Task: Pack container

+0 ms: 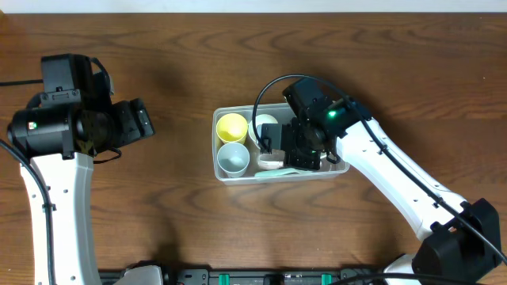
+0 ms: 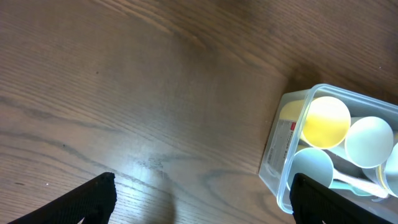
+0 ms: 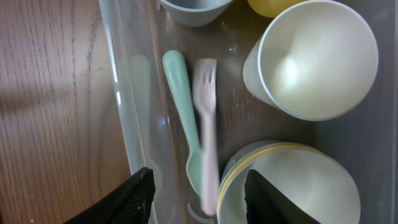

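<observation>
The clear rectangular container (image 1: 216,147) stands at the table's middle. It holds a yellow cup (image 1: 231,126), a pale blue cup (image 1: 233,158) and a white cup (image 1: 264,125). My right gripper (image 1: 298,147) is open, low over the container's right half. In the right wrist view its fingers (image 3: 199,199) straddle a pink fork (image 3: 207,118), which looks blurred, and a pale green spoon (image 3: 179,106) lying along the container wall (image 3: 124,93), next to stacked white and yellow bowls (image 3: 292,186) and the white cup (image 3: 311,59). My left gripper (image 1: 144,120) is open and empty over bare table, left of the container (image 2: 273,155).
The wooden table (image 1: 158,206) surrounds the container. In the left wrist view the yellow cup (image 2: 324,121) and pale blue cups (image 2: 369,142) show inside the tub. The right arm's cable (image 1: 269,87) loops above the container.
</observation>
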You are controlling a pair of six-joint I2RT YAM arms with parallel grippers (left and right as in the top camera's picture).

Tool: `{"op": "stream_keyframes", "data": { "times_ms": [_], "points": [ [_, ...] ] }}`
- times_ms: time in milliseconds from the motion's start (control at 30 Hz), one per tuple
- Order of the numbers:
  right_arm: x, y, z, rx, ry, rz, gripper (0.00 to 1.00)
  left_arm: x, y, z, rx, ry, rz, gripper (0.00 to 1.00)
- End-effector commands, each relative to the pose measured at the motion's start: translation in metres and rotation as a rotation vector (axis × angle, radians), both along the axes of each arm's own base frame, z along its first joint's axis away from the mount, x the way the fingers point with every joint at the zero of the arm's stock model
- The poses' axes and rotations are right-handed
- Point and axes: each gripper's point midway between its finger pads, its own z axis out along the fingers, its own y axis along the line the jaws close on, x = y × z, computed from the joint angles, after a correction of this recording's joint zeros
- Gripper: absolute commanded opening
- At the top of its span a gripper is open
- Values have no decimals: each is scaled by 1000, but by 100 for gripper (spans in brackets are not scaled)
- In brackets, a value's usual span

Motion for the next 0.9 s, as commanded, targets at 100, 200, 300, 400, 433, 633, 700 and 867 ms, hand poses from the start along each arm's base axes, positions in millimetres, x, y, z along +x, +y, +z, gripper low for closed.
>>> {"op": "stream_keyframes", "data": {
  "times_ms": [100, 200, 300, 400, 433, 633, 700, 867],
  "points": [
    [-1, 6, 0, 11, 12, -21, 44, -1, 2, -3, -5, 14, 14, 89],
    [0, 6, 0, 14, 8, -21, 21, -1, 2, -3, -4, 14, 14, 89],
    [8, 7, 4, 22, -10, -86, 1, -1, 2, -3, -5, 14, 14, 90],
    [40, -9, 19, -4, -104, -356, 1, -2, 1, -3, -4, 16, 14, 89],
    [51, -16, 27, -8, -144, -432, 1, -2, 2, -3, -4, 17, 14, 90],
    [104, -67, 102, 183, -316, -847, 1, 1, -4, -2, 33, 6, -58, 90],
    [117, -95, 129, 289, -353, -1021, 1, 5, -14, -1, 49, -6, -127, 90],
    [125, -164, 161, 444, -369, -1311, 44, 14, -30, 2, 155, -33, -251, 96]
  ]
}}
